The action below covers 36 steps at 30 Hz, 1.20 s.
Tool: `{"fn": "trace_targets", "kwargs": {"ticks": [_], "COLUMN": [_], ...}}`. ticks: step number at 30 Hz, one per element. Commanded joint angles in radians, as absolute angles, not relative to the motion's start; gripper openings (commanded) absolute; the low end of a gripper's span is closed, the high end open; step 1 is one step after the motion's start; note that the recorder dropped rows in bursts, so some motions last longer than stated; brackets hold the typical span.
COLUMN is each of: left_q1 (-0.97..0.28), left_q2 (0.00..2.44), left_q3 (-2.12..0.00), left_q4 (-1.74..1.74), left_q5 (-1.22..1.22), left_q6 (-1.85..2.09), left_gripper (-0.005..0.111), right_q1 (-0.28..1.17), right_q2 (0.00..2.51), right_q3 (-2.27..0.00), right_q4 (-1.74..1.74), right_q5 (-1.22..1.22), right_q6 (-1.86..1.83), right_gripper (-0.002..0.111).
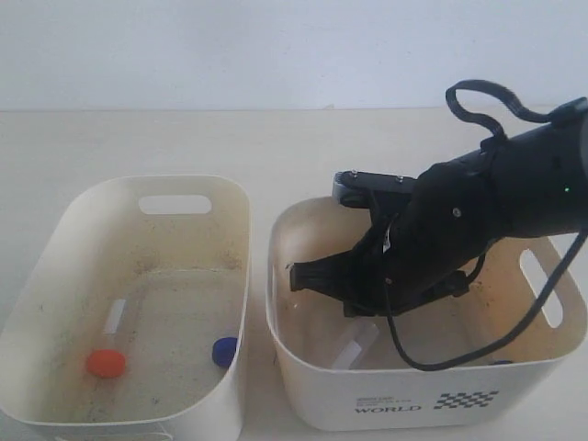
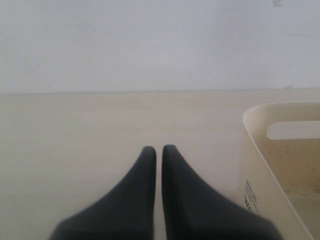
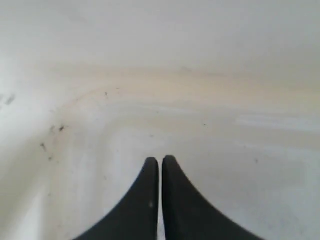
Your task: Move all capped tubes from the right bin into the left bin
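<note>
Pressed tight together with nothing seen between them, the black jaws of the right gripper (image 3: 160, 161) sit low inside the cream plastic "WORLD"-printed right bin (image 1: 312, 386), where a clear plastic tube (image 1: 354, 344) lies near but outside them, so a lift now probably comes up empty.

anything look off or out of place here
The right gripper is shut inside the right bin and seems to hold nothing, while a clear tube lies loose on the bin floor close by. Nothing looks spilled.
</note>
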<state>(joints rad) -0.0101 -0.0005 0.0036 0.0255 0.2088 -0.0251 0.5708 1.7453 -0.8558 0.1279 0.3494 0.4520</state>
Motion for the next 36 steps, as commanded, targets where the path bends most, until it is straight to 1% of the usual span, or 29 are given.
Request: {"fn": "trace_targets", "kwargs": {"ticks": [1,8,17,18,20,23,25,26,30,33,34,35,36], "left_q1": [-0.010,-0.010,-0.010,-0.010,-0.010,-0.010,-0.010,-0.010,-0.010,-0.010,-0.010,-0.010,-0.010], "left_q2": [0.000,0.000,0.000,0.000,0.000,0.000,0.000,0.000,0.000,0.000,0.000,0.000,0.000], "left_q3": [0.000,0.000,0.000,0.000,0.000,0.000,0.000,0.000,0.000,0.000,0.000,0.000,0.000], "left_q4": [0.019,0.019,0.019,0.019,0.019,0.019,0.019,0.019,0.019,0.019,0.019,0.019,0.019], "left_q5": [0.202,0.202,0.202,0.202,0.202,0.202,0.202,0.202,0.202,0.202,0.202,0.202,0.202], "left_q6": [-0.035,-0.035,-0.035,-0.035,-0.035,-0.035,-0.035,-0.035,-0.035,-0.035,-0.035,-0.035,-0.035], "left_gripper": [0.004,0.004,0.004,0.004,0.004,0.004,0.004,0.004,0.004,0.004,0.004,0.004,0.004], "right_q1": [0.578,0.578,0.578,0.578,0.578,0.578,0.578,0.578,0.578,0.578,0.578,0.578,0.578], "right_q2": [1.689,1.629,1.627,1.627,1.627,1.627,1.627,1.627,1.627,1.627,1.627,1.627,1.627], "right_q3": [-0.851,-0.851,-0.851,-0.851,-0.851,-0.851,-0.851,-0.851,-0.851,-0.851,-0.851,-0.851,-0.851], "right_q4": [0.145,0.144,0.148,0.148,0.148,0.148,0.148,0.148,0.148,0.148,0.151,0.151,0.153], "right_q5": [0.367,0.371,0.439,0.450,0.471,0.484,0.484,0.484,0.496,0.524,0.533,0.540,0.542], "right_q6": [0.453,0.453,0.461,0.461,0.461,0.461,0.461,0.461,0.463,0.463,0.463,0.463,0.465], "right_gripper": [0.000,0.000,0.001,0.005,0.016,0.046,0.058,0.060,0.057,0.059,0.062,0.073,0.078]}}
